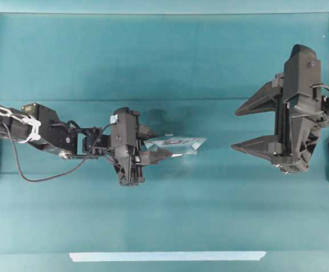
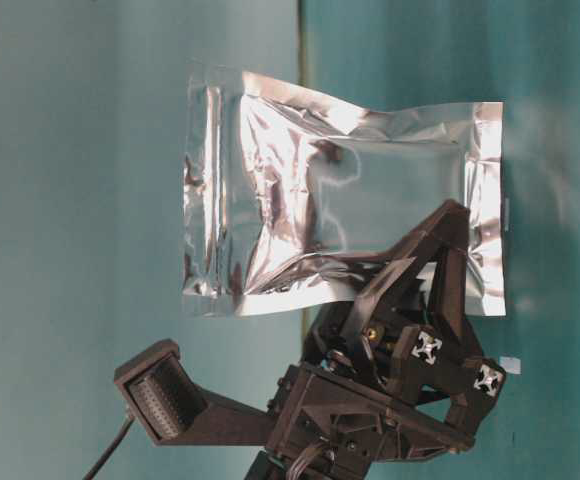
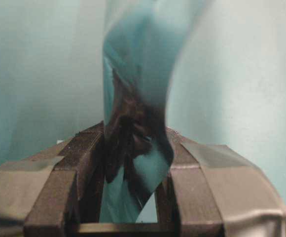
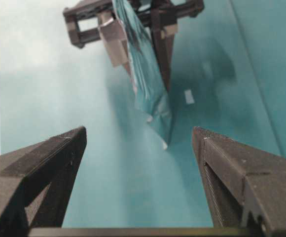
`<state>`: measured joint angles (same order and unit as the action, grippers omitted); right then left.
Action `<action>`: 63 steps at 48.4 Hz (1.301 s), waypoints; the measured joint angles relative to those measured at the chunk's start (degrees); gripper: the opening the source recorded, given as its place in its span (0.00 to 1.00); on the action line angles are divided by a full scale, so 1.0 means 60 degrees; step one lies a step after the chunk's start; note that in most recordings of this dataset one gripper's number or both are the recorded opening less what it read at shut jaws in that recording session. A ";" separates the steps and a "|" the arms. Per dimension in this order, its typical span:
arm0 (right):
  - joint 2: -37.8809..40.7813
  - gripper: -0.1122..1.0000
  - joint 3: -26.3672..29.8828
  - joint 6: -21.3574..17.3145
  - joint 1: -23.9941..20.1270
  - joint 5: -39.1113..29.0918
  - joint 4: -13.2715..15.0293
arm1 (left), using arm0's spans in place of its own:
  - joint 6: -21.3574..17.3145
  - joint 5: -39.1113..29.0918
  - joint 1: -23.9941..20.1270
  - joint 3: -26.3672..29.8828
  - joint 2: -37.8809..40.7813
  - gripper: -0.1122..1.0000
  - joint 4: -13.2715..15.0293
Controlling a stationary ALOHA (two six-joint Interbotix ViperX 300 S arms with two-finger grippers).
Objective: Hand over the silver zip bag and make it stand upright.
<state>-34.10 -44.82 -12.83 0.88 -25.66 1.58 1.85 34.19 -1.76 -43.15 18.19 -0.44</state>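
handover looks done, judging by how things lie: the shiny crinkled silver foil zip bag (image 1: 178, 145) stands upright near the middle of the teal table (image 1: 164, 56), edge-on to the overhead view and pointing right toward the other arm

left gripper (image 1: 153, 152) pinches the bag by its left end, its fingers (image 3: 59, 192) pressed against both faces of the foil, as the left wrist view shows; the pouch rests with its bottom edge on the table

right gripper (image 1: 241, 129) waits well apart on the right, its fingers (image 4: 49, 168) spread wide with nothing between them, lined up so the bag's free end sits in the gap as seen from its wrist camera

still to do, as i judge it: the left letting go and backing off

a long pale tape strip (image 1: 167, 256) lies along the near edge, a tiny white scrap (image 4: 188, 97) on the cloth beyond the bag
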 measured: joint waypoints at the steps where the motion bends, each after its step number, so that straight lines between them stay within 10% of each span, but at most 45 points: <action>1: 0.0015 0.90 -0.0015 0.0000 0.0000 0.0015 0.0000 | -0.0015 0.0000 0.0000 0.0000 0.0000 0.35 0.0000; 63: 0.0220 0.90 -0.0117 0.0000 0.0000 0.0425 0.0000 | -0.0015 -0.0015 0.0000 0.0029 0.0015 0.35 0.0000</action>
<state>-32.78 -45.53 -12.83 0.88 -23.12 1.58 1.76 34.10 -1.76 -42.98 18.28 -0.44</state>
